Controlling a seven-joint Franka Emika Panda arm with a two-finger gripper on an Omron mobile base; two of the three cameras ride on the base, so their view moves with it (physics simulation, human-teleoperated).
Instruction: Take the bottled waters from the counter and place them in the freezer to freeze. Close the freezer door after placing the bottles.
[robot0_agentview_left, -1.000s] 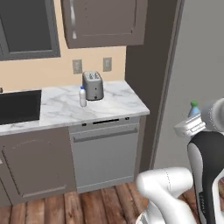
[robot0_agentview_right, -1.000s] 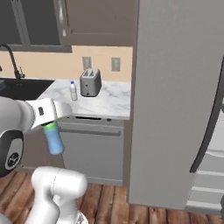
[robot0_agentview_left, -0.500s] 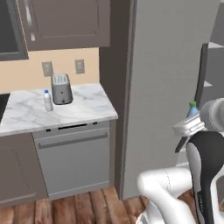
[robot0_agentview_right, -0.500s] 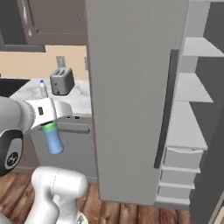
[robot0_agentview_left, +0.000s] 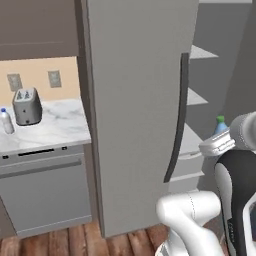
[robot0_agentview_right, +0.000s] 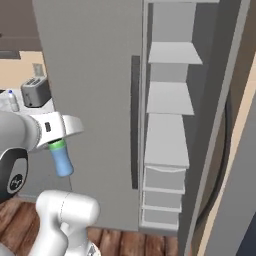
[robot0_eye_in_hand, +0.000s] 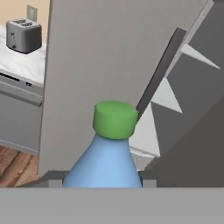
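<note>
My gripper (robot0_agentview_right: 56, 141) is shut on the translucent blue bottled water (robot0_agentview_right: 63, 161), gripping it just under its green cap (robot0_eye_in_hand: 114, 119). In the right base view the bottle hangs below the hand; in the left base view its cap (robot0_agentview_left: 220, 120) pokes up above the hand. The freezer (robot0_agentview_right: 90, 75) stands straight ahead. Its left door is shut, with a long dark handle (robot0_agentview_left: 177, 117). The right freezer door (robot0_agentview_right: 216, 135) is swung open, and white shelves (robot0_agentview_right: 170, 97) show inside. The white bottled water (robot0_agentview_left: 6, 121) stands on the marble counter (robot0_agentview_left: 57, 125) far to the left.
A silver toaster (robot0_agentview_left: 26, 105) sits on the counter beside the white bottle. A grey dishwasher front (robot0_agentview_left: 45, 192) is under the counter. Drawers (robot0_agentview_right: 162, 192) fill the freezer's lower part. The floor is wooden planks (robot0_agentview_right: 20, 215).
The whole picture has slid: the base has driven right, from the counter to in front of the open freezer. The blue bottle stays in my gripper.
</note>
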